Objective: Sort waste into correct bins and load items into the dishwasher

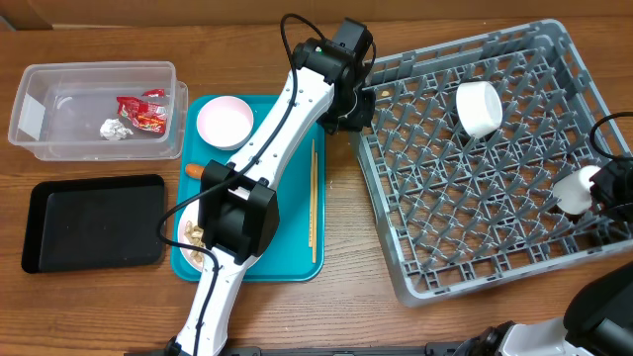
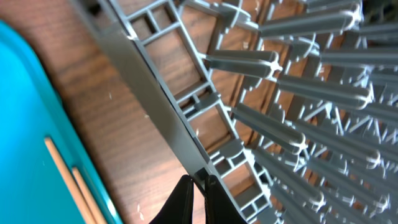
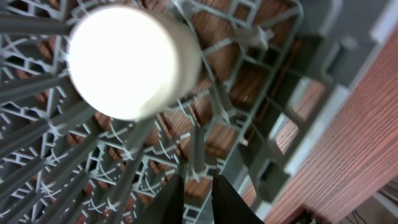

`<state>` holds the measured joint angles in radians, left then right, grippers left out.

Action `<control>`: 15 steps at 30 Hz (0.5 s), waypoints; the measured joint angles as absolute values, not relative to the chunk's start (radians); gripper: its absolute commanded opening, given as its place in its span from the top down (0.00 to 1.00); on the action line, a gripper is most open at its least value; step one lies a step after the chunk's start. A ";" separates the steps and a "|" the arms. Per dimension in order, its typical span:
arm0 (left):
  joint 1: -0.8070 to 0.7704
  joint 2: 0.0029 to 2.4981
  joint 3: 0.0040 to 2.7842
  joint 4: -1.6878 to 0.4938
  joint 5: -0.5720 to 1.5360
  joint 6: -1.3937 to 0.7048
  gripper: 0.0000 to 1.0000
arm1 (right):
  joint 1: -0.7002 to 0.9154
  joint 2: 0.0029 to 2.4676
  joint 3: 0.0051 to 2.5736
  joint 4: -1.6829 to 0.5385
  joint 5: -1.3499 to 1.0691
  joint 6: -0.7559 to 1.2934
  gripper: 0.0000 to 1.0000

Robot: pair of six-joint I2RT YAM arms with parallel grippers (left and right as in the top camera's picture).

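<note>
The grey dish rack (image 1: 391, 259) fills the right side and holds one white cup (image 1: 477, 107) and another white cup (image 1: 574, 190), which also shows in the right wrist view (image 3: 130, 59). My left gripper (image 1: 348, 114) is at the rack's left rim (image 2: 155, 118), with its fingers (image 2: 198, 182) shut on that rim. My right gripper (image 1: 605, 198) hangs over the rack floor beside the second cup, fingers (image 3: 198, 182) slightly apart and empty. The clear tub (image 1: 40, 148) holds the red wrapper (image 1: 143, 111) and the foil ball (image 1: 116, 129). The black tray (image 1: 94, 222) is bare.
The teal serving tray (image 1: 297, 267) holds the pale plate (image 1: 226, 122), a carrot (image 1: 194, 169) partly under my left arm, chopsticks (image 1: 314, 198) and rice scraps (image 1: 193, 237). The chopsticks (image 2: 62, 177) and teal tray (image 2: 25, 124) also show in the left wrist view.
</note>
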<state>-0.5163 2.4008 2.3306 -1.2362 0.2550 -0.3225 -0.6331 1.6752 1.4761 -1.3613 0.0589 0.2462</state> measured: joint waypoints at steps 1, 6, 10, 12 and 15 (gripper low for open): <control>-0.515 2.403 2.331 -1.216 0.254 -0.323 0.92 | -0.633 1.675 1.476 -1.361 0.057 0.246 0.81; -0.512 2.419 2.331 -1.097 0.250 -0.322 0.87 | -0.633 1.675 1.476 -1.363 0.051 0.246 0.81; -0.511 2.440 2.331 -1.046 0.258 -0.322 0.75 | -0.633 1.675 1.476 -1.365 0.049 0.246 0.81; -0.511 2.440 2.331 -1.052 0.260 -0.317 0.51 | -0.633 1.675 1.476 -1.368 0.048 0.246 0.80; -0.511 2.440 2.331 -1.082 0.271 -0.305 0.34 | -0.633 1.675 1.476 -1.371 0.049 0.243 0.68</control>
